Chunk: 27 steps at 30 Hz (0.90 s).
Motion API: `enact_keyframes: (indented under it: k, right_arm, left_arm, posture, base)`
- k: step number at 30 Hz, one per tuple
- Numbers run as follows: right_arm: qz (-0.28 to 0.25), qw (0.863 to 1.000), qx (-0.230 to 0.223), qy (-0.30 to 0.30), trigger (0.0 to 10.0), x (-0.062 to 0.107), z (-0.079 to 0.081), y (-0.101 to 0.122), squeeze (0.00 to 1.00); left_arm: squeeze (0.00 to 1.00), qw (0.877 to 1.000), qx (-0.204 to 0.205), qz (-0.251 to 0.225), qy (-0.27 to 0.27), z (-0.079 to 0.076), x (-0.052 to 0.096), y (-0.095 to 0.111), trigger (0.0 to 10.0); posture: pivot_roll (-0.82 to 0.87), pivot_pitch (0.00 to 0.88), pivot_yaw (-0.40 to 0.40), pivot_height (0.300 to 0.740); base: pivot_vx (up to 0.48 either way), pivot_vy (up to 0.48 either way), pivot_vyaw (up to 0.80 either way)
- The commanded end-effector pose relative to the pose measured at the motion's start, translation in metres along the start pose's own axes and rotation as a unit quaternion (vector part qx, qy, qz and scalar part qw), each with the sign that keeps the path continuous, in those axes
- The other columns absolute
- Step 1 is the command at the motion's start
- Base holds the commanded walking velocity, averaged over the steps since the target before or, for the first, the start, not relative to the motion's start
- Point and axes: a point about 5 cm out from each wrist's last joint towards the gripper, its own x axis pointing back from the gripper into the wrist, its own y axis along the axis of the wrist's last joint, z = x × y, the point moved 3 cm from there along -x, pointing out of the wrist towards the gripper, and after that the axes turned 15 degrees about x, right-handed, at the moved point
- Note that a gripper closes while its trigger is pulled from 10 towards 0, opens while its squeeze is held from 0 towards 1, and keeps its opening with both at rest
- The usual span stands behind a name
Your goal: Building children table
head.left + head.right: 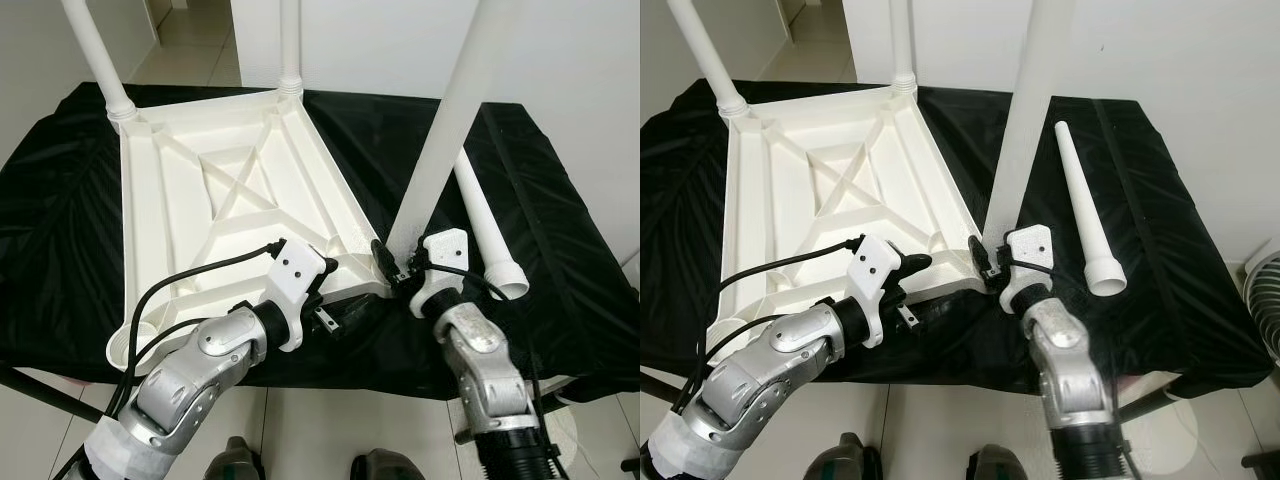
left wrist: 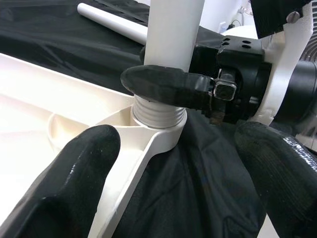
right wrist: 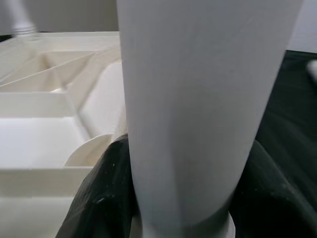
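We find the right gripper (image 1: 392,268) clenched around the upright leg (image 1: 440,140) seated in the tabletop (image 1: 230,190) corner socket, our left gripper (image 1: 330,300) spread open astride that corner.

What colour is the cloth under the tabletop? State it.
Black; the cloth shows best in the left eye view.

Bright, even indoor light; wrist views softly blurred.

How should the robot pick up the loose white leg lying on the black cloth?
Grip the loose leg around its middle, coming straight down from above. It lies flat on the black cloth, round and tapered, with free cloth on both sides, so fingers can straddle it.
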Motion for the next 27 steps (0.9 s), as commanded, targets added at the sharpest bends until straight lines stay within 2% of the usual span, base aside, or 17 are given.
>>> enact_keyframes:
  k: [1,6,15,16,17,18,19,20,24,27]
  right_arm:
    - [0.042,0.998,0.006,-0.038,0.0,0.004,-0.007,-0.014,0.0]
    - [0.073,0.992,-0.003,-0.099,0.0,0.006,-0.006,-0.015,0.0]
    - [0.072,0.991,-0.018,-0.112,0.0,0.003,-0.002,-0.008,0.0]
    - [0.078,0.991,-0.024,-0.102,4.9,0.002,0.0,-0.009,0.0]
    - [0.078,0.991,-0.024,-0.102,4.9,0.002,0.0,-0.009,0.0]
    - [0.075,0.992,-0.028,-0.097,10.0,0.001,0.0,-0.009,0.85]
    - [0.073,0.992,-0.03,-0.094,10.0,0.001,0.0,-0.009,0.85]
    - [0.066,0.994,-0.03,-0.085,10.0,0.001,-0.001,-0.008,1.0]
    - [0.045,0.996,-0.026,-0.066,10.0,-0.001,-0.005,-0.004,1.0]
    - [0.012,1.0,-0.01,-0.017,10.0,-0.004,-0.012,0.003,1.0]
  left_arm:
    - [0.0,0.999,0.001,0.012,-0.041,-0.009,0.001,-0.002,10.0]
    - [0.0,0.999,0.003,0.013,-0.042,-0.01,0.001,-0.002,10.0]
    - [0.0,0.999,0.001,0.012,-0.043,-0.009,0.0,0.0,10.0]
    - [0.0,0.999,0.001,0.012,-0.043,-0.009,0.0,0.0,10.0]
    - [0.0,0.999,0.001,0.012,-0.043,-0.009,0.0,0.0,10.0]
    - [0.0,0.999,0.002,0.011,-0.043,-0.009,-0.001,0.0,10.0]
    - [0.0,0.999,0.002,0.01,-0.043,-0.008,-0.001,0.001,10.0]
    - [0.0,0.999,0.002,0.009,-0.042,-0.008,-0.001,0.001,10.0]
    - [0.0,0.999,0.003,0.007,-0.041,-0.008,-0.001,0.002,10.0]
    - [0.0,0.999,0.003,0.006,-0.039,-0.007,-0.002,0.003,10.0]
  posture:
    - [-0.02,0.068,0.021,0.74]
    - [-0.02,0.078,0.019,0.74]
    - [-0.02,0.083,0.023,0.74]
    - [-0.03,0.084,0.023,0.74]
    - [-0.03,0.084,0.023,0.74]
    - [-0.03,0.086,0.026,0.74]
    - [-0.03,0.086,0.026,0.74]
    - [-0.03,0.085,0.027,0.74]
    - [-0.03,0.083,0.027,0.74]
    - [-0.03,0.081,0.031,0.74]
  base:
    - [0.0,0.0,0.0]
    - [0.0,0.0,0.0]
    - [0.0,0.0,0.0]
    - [0.0,0.0,0.0]
    - [0.0,0.0,0.0]
    - [0.0,0.0,0.0]
    - [0.0,0.0,0.0]
    - [0.0,0.0,0.0]
    - [0.0,0.0,0.0]
    - [0.0,0.0,0.0]
